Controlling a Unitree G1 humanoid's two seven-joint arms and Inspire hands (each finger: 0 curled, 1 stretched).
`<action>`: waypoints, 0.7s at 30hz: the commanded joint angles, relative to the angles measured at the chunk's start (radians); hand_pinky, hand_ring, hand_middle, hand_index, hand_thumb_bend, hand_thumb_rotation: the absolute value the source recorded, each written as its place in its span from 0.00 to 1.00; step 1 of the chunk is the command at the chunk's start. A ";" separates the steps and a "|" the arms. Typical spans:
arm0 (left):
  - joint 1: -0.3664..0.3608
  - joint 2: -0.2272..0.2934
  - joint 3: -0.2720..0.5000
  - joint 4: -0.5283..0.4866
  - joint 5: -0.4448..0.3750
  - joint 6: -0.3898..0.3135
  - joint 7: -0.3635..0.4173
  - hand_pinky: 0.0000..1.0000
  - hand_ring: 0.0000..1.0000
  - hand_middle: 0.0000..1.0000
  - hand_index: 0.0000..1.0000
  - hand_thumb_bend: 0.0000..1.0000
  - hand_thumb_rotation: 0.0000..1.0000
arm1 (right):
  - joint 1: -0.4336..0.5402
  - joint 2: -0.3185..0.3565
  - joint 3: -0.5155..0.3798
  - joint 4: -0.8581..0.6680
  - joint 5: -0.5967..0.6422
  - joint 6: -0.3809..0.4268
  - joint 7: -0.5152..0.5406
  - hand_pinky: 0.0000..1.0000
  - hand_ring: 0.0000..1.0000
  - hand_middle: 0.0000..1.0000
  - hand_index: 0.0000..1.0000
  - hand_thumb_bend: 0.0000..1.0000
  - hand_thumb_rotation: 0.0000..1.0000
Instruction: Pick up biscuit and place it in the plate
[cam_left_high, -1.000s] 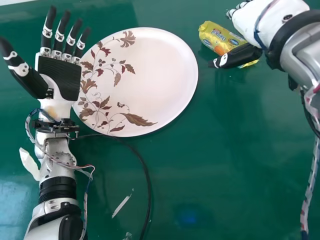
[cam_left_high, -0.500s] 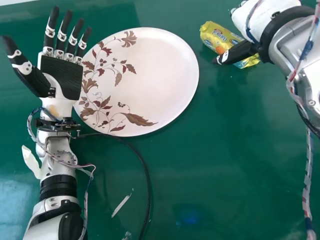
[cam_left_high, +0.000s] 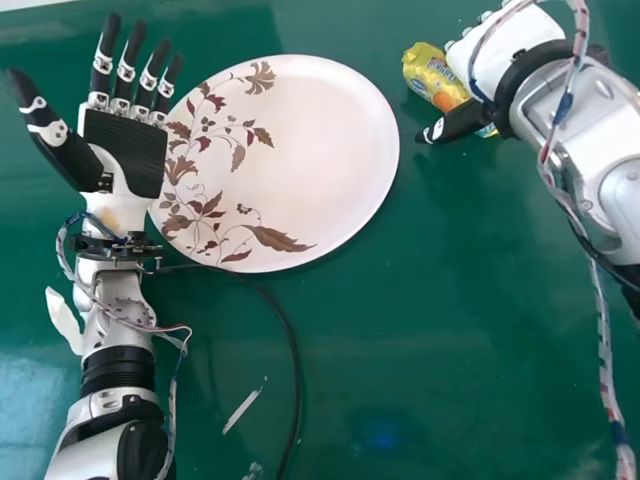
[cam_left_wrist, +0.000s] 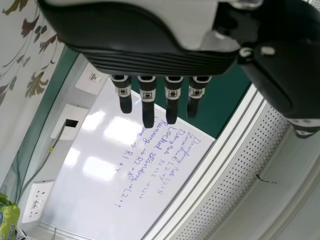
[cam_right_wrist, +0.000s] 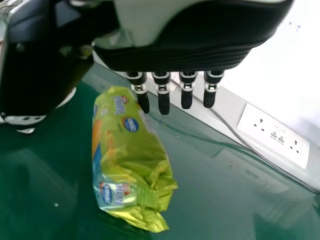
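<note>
Yellow plastic wraps the crinkled biscuit packet (cam_left_high: 428, 72), marked with orange and blue patches, which lies aslant on the glossy green tabletop (cam_left_high: 400, 350), to the right of the plate and outside its rim. Over the packet's right part hangs the black-and-white right hand (cam_left_high: 492, 55), hiding some of the wrapper. Its fingers (cam_right_wrist: 163, 100) are straight and slightly spread, and the black thumb (cam_left_high: 455, 124) stands well away from them, crossing the packet's near side in the head view. The hand grips nothing; whether it touches the wrapper, I cannot tell.

Just left of the packet sits the large round off-white plate (cam_left_high: 310, 140), its left half printed with brown and maroon leaves. Beyond its left edge is the black-and-white left hand (cam_left_high: 125, 150), palm up, fingers outstretched and thumb wide, with nothing in its grasp. A thin black cable (cam_left_high: 296, 350) curves over the green surface nearer the robot, beside a narrow white scrap (cam_left_high: 242, 408).

Farther out, the left wrist view takes in a white board (cam_left_wrist: 95, 185) with blue handwriting, and the right wrist view a white socket panel (cam_right_wrist: 274, 135).
</note>
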 joint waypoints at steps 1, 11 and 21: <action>0.102 -0.071 0.008 0.133 -0.026 0.051 0.010 1.00 0.91 0.96 0.99 1.00 0.97 | -0.010 0.028 0.032 0.029 0.018 -0.021 -0.017 1.00 1.00 1.00 1.00 1.00 0.60; 0.091 -0.074 0.015 0.137 -0.037 0.070 0.010 0.92 0.89 0.95 0.98 1.00 1.00 | 0.011 0.028 0.043 0.090 0.096 -0.046 -0.120 1.00 1.00 1.00 1.00 1.00 0.59; 0.075 -0.070 0.028 0.160 -0.036 0.079 0.004 0.98 0.90 0.96 1.00 1.00 1.00 | -0.004 0.038 0.065 0.163 0.113 -0.044 -0.127 1.00 1.00 1.00 1.00 0.99 0.57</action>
